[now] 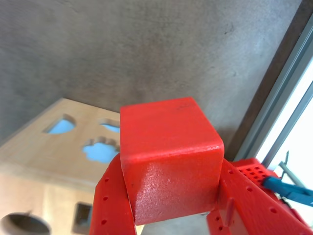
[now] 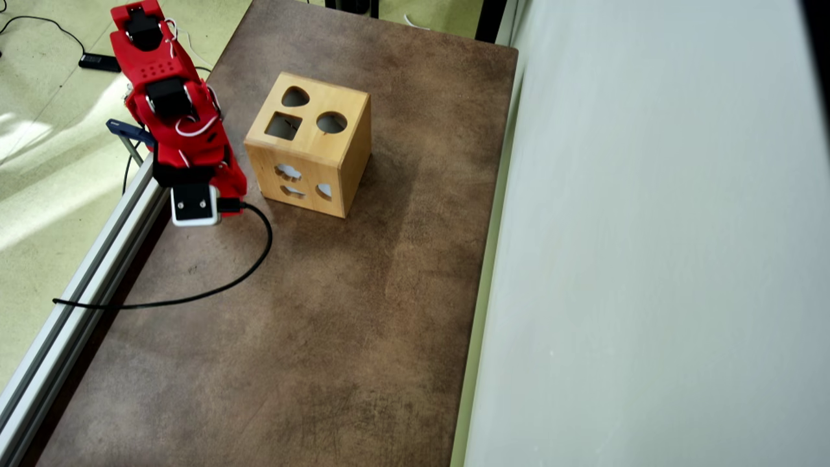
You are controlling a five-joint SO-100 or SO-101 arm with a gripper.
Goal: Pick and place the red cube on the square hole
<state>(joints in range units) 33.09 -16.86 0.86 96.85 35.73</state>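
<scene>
Red cube (image 1: 168, 156) sits clamped between the two red fingers of the gripper (image 1: 171, 215), lifted clear of the brown bench (image 2: 337, 311) in the wrist view; its faces are matte, plain, with softly rounded edges. In the overhead view the arm hides it, just left of the wooden shape-sorter box (image 2: 310, 152). The square hole (image 2: 283, 126) lies on the box's top face, right of and a little beyond the gripper, so the carry likely goes up and rightward
</scene>
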